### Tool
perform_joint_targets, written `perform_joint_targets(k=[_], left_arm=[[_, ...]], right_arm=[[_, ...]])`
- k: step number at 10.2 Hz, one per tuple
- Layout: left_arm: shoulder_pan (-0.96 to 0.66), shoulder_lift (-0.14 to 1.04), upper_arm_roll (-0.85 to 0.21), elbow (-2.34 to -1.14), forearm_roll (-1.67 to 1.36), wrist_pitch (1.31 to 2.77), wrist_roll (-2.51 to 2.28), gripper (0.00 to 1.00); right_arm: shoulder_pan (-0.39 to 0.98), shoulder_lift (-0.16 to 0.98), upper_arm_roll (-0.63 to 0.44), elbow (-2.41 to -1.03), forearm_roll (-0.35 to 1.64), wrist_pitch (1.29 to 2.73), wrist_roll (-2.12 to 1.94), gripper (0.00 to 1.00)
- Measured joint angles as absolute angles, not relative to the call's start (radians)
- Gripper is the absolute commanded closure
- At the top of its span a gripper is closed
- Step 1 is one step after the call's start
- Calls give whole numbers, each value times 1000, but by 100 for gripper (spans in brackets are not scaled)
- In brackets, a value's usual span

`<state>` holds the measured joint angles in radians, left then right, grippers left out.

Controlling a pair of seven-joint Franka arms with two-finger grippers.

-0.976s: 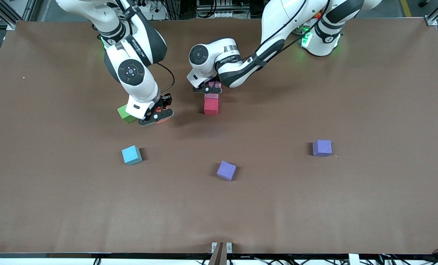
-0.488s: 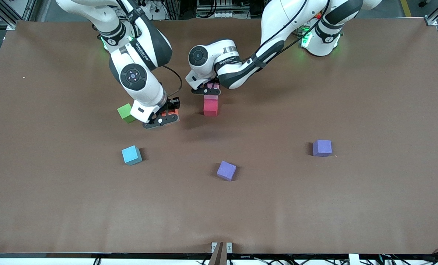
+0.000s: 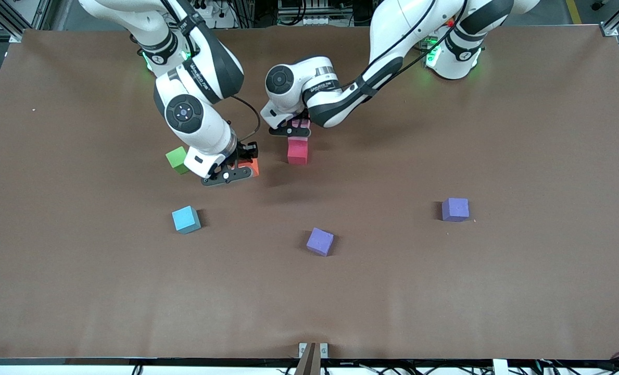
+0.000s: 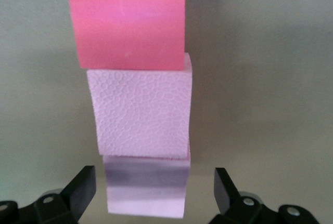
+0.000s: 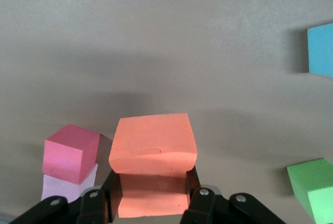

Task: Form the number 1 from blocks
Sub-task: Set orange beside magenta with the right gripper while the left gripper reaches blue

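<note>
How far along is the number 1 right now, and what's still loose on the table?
Done: a line of three touching blocks, red block, pink block and second pink block, with the left hand open around the last. In hand: the right hand is shut on the orange block, not yet at the line. Left: a green block and a light blue block lie loose, and two purple blocks lie apart, nearer the camera.

The pink block (image 4: 139, 112) touching the red block (image 4: 127, 18) looks like matt foam with a pebbled, cell-like skin; the red one is smoother and faintly shiny. The orange block (image 5: 153, 143) is matt foam too, lightly dented. The table (image 3: 444, 291) has a dull brown, cloth-like cover.
</note>
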<state>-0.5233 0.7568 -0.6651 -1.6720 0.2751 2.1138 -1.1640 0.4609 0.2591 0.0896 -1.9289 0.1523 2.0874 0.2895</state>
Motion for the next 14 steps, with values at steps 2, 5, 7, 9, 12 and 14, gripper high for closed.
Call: perform_joint_targets(k=[2, 5, 7, 9, 12, 14], left_arm=[[-518, 672, -663, -1661, 275, 2056, -1166, 0], [-395, 558, -647, -1658, 281, 1989, -1133, 0], [-213, 531, -642, -1658, 284, 1986, -1008, 0], [-43, 524, -640, -1661, 296, 1985, -874, 0], [128, 527, -639, -1671, 353, 1985, -759, 0], [209, 529, -638, -1685, 358, 1984, -669, 0]], right_arm=[[461, 264, 89, -1920, 155, 2087, 292, 100], [461, 268, 88, -1916, 156, 2087, 303, 100], [463, 277, 89, -1902, 157, 2087, 331, 100], [471, 303, 93, -1872, 158, 2087, 388, 100], [544, 399, 96, -1773, 159, 2091, 546, 100], [602, 477, 97, -1696, 158, 2095, 638, 100]])
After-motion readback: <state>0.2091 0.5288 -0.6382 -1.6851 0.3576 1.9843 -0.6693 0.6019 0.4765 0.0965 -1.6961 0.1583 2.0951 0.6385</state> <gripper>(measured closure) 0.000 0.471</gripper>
